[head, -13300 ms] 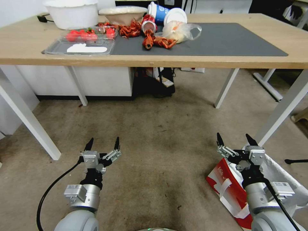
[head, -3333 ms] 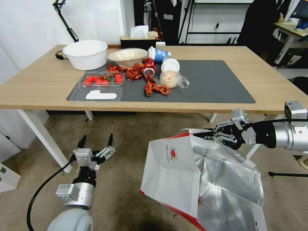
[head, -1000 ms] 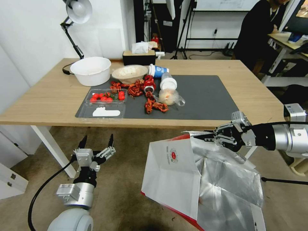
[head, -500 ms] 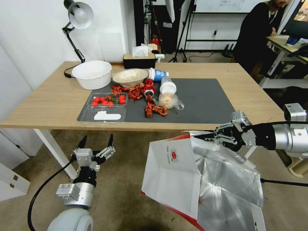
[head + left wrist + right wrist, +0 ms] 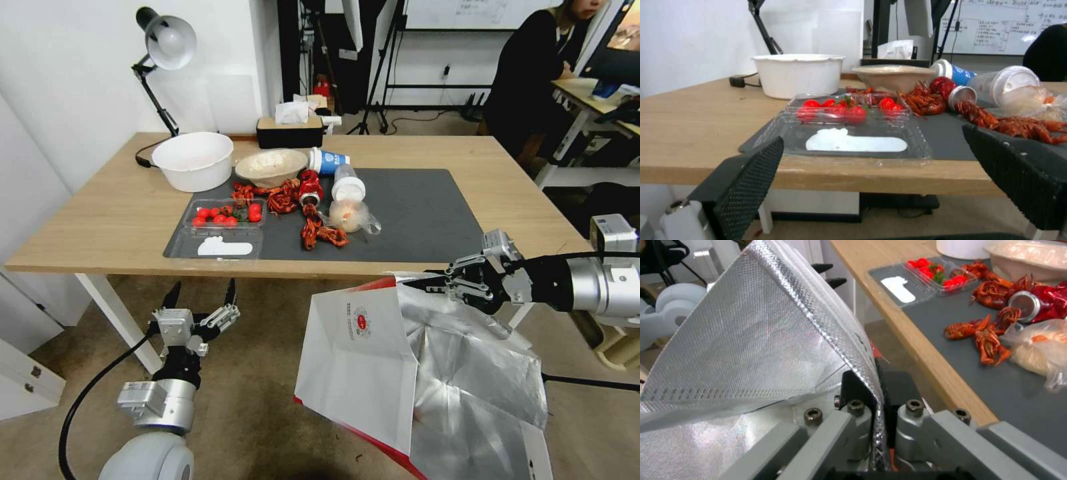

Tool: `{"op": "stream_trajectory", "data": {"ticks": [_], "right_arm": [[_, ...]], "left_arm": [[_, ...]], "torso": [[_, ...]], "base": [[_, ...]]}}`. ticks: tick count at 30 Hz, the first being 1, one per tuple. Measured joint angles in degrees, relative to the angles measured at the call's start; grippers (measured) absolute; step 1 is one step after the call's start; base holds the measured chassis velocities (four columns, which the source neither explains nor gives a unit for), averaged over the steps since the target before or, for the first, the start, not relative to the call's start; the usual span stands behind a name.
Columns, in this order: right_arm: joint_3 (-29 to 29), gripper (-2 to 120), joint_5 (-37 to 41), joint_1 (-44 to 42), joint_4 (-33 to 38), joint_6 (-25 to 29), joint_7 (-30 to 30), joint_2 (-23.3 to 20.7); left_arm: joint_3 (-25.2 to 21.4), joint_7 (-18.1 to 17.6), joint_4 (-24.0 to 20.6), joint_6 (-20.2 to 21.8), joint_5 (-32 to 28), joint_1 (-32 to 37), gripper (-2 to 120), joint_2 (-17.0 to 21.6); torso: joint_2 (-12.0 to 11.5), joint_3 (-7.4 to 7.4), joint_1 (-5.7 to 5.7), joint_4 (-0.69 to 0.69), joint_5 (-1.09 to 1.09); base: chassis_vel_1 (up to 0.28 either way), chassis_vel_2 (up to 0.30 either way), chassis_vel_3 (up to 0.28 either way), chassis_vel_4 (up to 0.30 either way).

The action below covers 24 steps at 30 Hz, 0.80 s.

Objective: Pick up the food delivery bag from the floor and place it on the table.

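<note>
- Broadly, the table (image 5: 100, 207) spans the head view, a light-wood top on white legs, with a dark grey mat (image 5: 413, 213) covering its middle and right part
- Below its near edge lies the floor (image 5: 267, 373), brownish-grey and stained
- Next in size, the food delivery bag (image 5: 360, 360) hangs clear of the floor in front of the table's near edge; its white face with the small round red logo faces the camera, silver foil lining spreads open to the right, and a red edge runs along the bottom
- On the far left of the table stands a white bowl (image 5: 193, 159), with a beige bowl (image 5: 272, 165) just beside it at the mat's back edge
- A clear clamshell box (image 5: 217, 230) lies open on the mat's left end, with cherry tomatoes (image 5: 227, 215) in its far half
- Red crayfish (image 5: 320, 235) are scattered mid-mat, touching a small clear plastic bag of food (image 5: 350, 215)
- The right hand (image 5: 433, 285), reaching in from the right, is pinching the top rim of the food delivery bag; in the right wrist view the foil edge runs between its closed fingers (image 5: 862, 420)
- The left hand (image 5: 200, 300) hovers at about tabletop height in front of the table's near edge, its fingers (image 5: 751, 180) spread apart and holding nothing
</note>
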Motion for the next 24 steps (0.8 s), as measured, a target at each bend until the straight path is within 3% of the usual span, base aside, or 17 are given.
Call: {"op": "stream_trajectory", "data": {"ticks": [24], "right_arm": [[-0.1,0,-0.2,-0.1,0.2,0.1,0.0,0.2]], "left_arm": [[0.1,0.0,0.0,-0.1,0.0,0.1,100,0.0]], "torso": [[6.7,3.75,2.89,0.00,0.00]], "base": [[0.000,0.000,0.000,0.000]]}}
